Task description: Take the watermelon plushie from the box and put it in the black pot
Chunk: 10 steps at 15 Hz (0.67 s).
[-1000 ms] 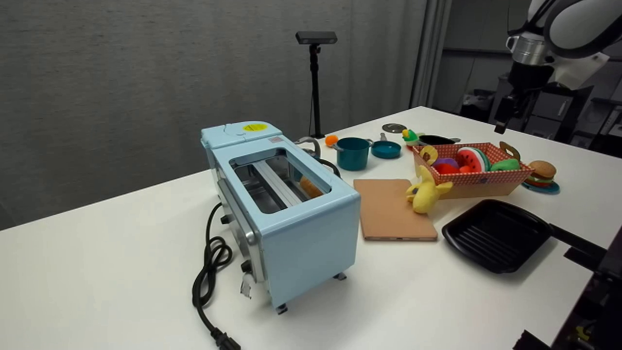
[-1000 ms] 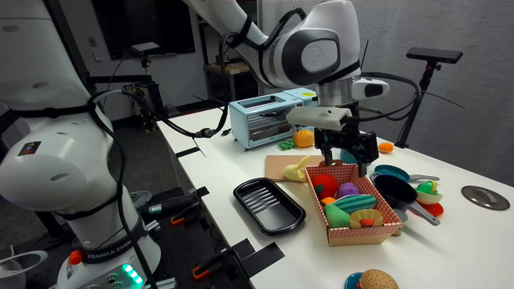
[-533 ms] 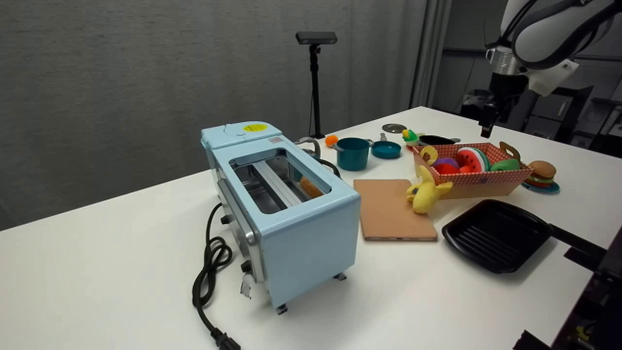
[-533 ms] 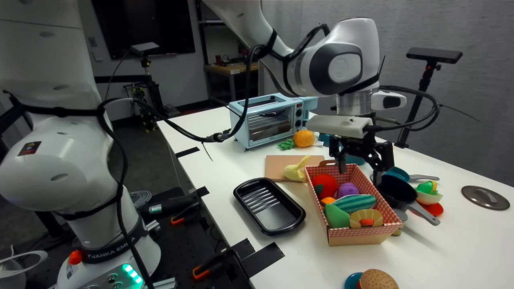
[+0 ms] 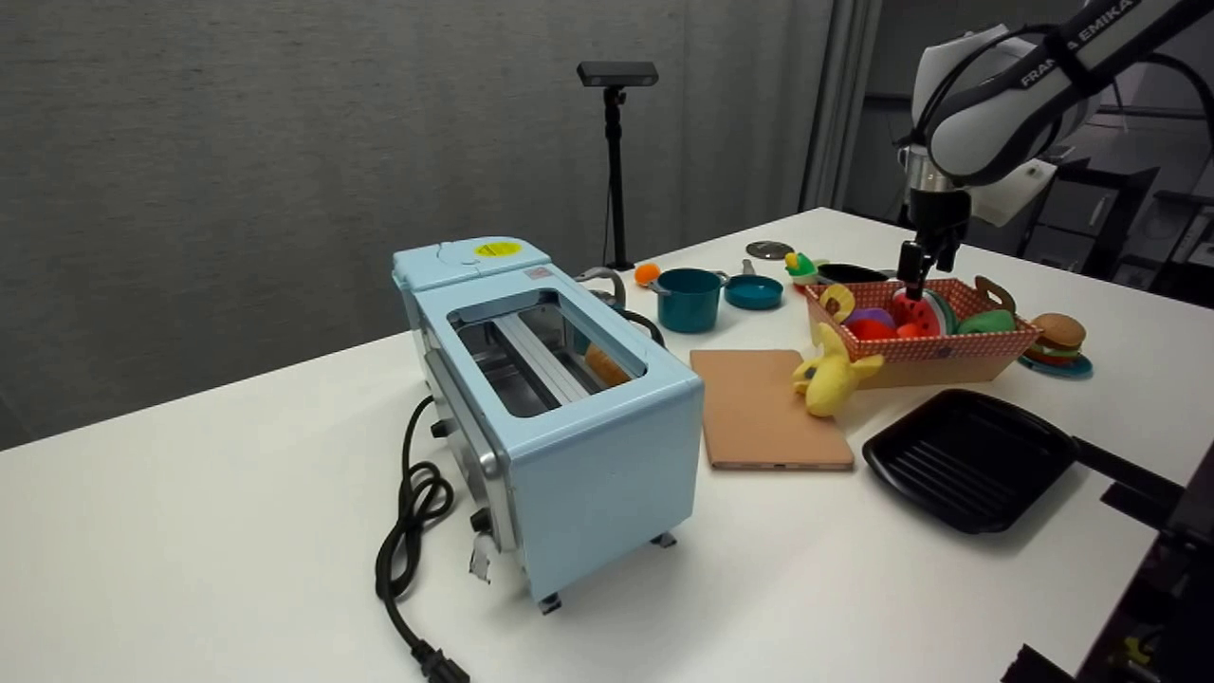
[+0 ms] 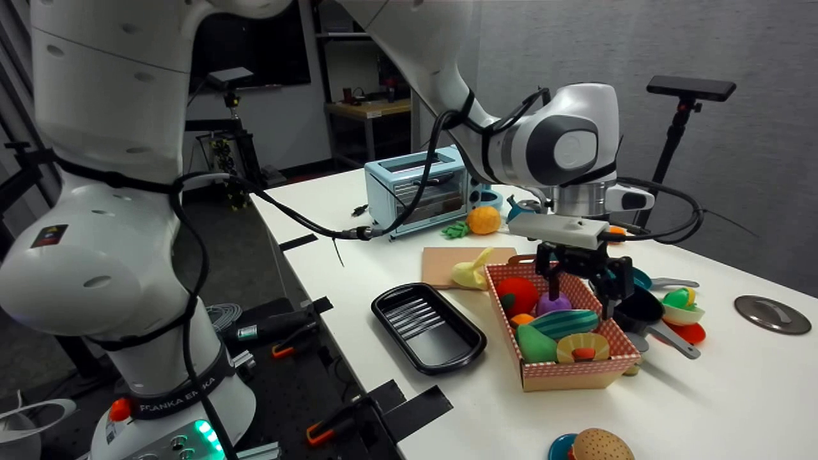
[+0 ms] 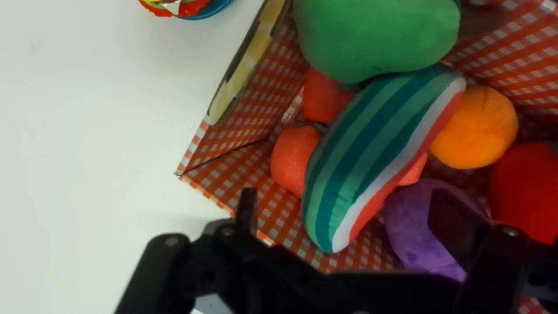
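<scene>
Green-striped, the watermelon-slice plushie [image 7: 370,152] lay in the gingham-lined box [image 7: 270,104], at one o'clock from our spread claw [image 7: 348,207] in the wrist view. We judged this the approach; next we needed to centre, lower and pinch, leaving the black saucepan [image 6: 641,306] for later.

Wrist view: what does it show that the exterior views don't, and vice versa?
Only the wrist view clearly shows the pair of leafy reddish fruits on the rind side of the watermelon. Only the exterior views show the toaster, black pot and baking pan. Both share the watermelon, the checked box, the purple fruit and the open jaws.
</scene>
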Each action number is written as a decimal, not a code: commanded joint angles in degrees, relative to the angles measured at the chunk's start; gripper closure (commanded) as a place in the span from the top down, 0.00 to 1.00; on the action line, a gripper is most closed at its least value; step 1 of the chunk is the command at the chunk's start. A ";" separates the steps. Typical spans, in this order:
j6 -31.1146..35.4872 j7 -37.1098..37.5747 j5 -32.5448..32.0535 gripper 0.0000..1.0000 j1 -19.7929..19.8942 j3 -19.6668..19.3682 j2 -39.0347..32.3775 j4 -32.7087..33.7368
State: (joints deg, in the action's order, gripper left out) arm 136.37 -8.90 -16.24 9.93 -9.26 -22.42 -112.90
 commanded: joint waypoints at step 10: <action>-9.26 5.98 1.52 0.34 -1.88 -0.22 -10.28 12.62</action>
State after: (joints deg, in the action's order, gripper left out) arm 130.86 -5.26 -16.04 8.79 -9.15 -33.48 -102.01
